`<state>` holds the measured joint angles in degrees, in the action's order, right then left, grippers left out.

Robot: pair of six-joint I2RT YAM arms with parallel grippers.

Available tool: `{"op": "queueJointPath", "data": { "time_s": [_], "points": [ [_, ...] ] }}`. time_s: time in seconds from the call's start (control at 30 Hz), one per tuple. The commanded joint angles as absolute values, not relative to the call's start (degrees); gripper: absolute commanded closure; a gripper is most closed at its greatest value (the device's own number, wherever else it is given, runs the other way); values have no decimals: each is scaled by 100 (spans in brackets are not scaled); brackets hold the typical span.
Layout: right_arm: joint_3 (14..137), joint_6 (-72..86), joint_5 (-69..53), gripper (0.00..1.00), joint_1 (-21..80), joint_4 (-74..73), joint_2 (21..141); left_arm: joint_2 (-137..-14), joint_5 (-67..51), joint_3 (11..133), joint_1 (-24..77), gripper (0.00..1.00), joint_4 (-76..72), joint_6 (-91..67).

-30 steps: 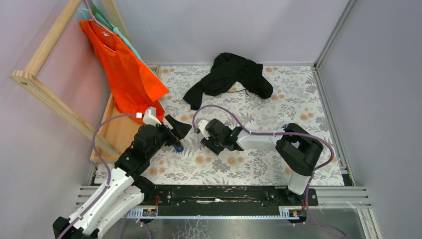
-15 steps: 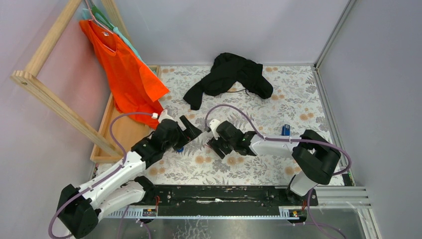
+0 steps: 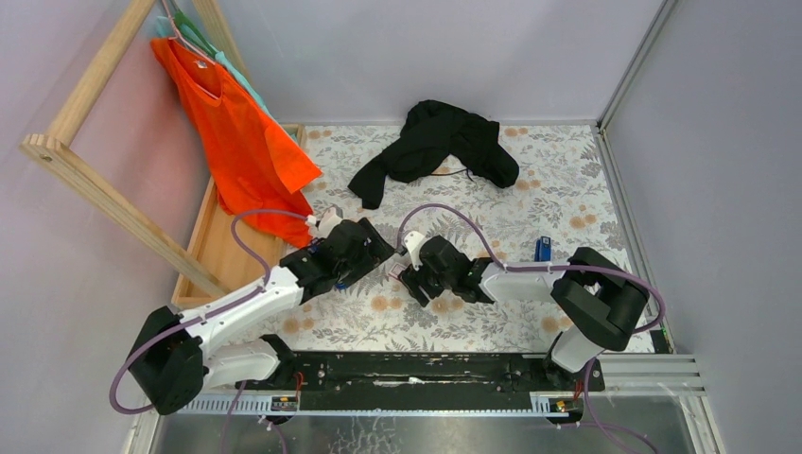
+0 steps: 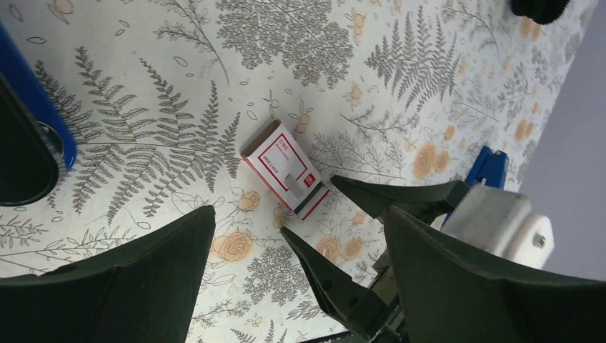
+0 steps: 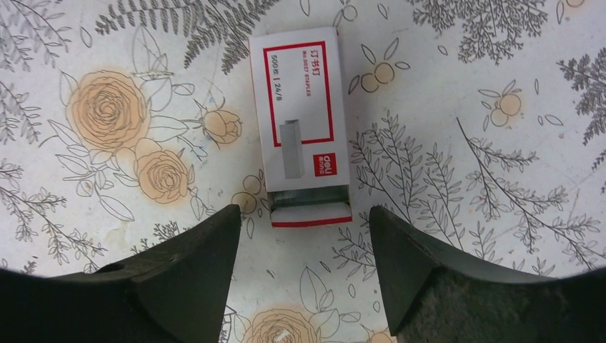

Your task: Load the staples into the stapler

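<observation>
The staples box (image 5: 304,121), white with red borders, lies flat on the floral mat. Its tray is slid slightly out at the near end, showing grey staples (image 5: 309,194). The box also shows in the left wrist view (image 4: 286,170) and faintly in the top view (image 3: 393,270). My right gripper (image 5: 304,211) is open and empty, its jaws just short of the tray end. It shows in the top view (image 3: 407,274). My left gripper (image 3: 374,249) is open and empty, facing the box from the left (image 4: 300,213). A blue body, apparently the stapler (image 4: 32,100), lies at the left.
A small blue object (image 3: 542,248) lies on the mat behind the right arm. A black garment (image 3: 435,142) is heaped at the back. An orange shirt (image 3: 236,132) hangs on a wooden rack (image 3: 104,189) at the left, above a wooden tray (image 3: 227,251).
The left arm has stretched right, bringing its gripper close to the box. The right gripper has shifted slightly right and nearer, uncovering the small blue object.
</observation>
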<state>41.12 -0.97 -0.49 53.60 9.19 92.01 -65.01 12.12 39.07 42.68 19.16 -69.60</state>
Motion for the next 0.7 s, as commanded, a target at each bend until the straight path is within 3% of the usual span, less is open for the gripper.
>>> {"op": "queueJointPath", "data": {
  "time_s": [0.0,0.37,0.67],
  "points": [
    [3915,-11,-404,28,5339,1534,9075,-6634,1715,4223,4307,6,2362,-7419],
    [3278,364,-517,42,5361,2353,8882,-6869,1778,4207,4306,9,2315,-7681],
    [2800,458,579,41,5677,2974,8798,-8037,1432,4804,4399,10,2289,-7536]
  ]
}}
